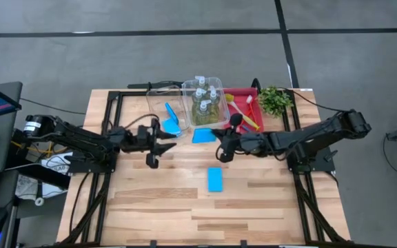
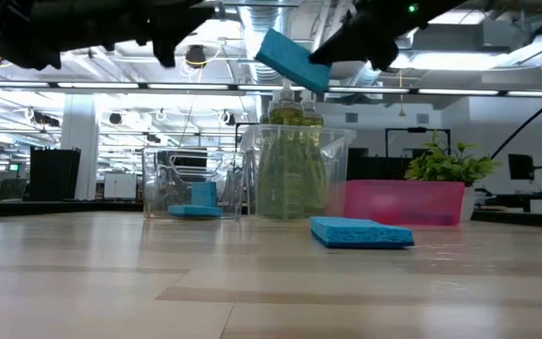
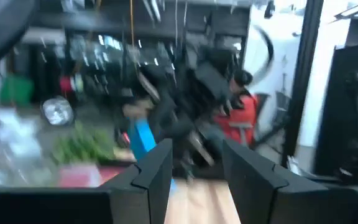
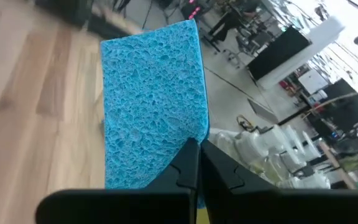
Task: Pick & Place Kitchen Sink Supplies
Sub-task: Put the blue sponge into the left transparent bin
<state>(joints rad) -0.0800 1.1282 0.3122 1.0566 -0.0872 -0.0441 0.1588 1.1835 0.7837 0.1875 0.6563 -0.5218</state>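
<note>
Aloft, right gripper (image 4: 197,163) pinching sponge (image 4: 151,106).

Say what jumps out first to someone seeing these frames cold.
The blue sponge pinched in the right gripper, held in the air near the table's middle with the jaws shut on its edge. Next, the clear bin at the back packed with bottles of yellow-green liquid, a red tray beside it. Another sponge lies flat on the wood, and the left gripper hovers open and empty.
</note>
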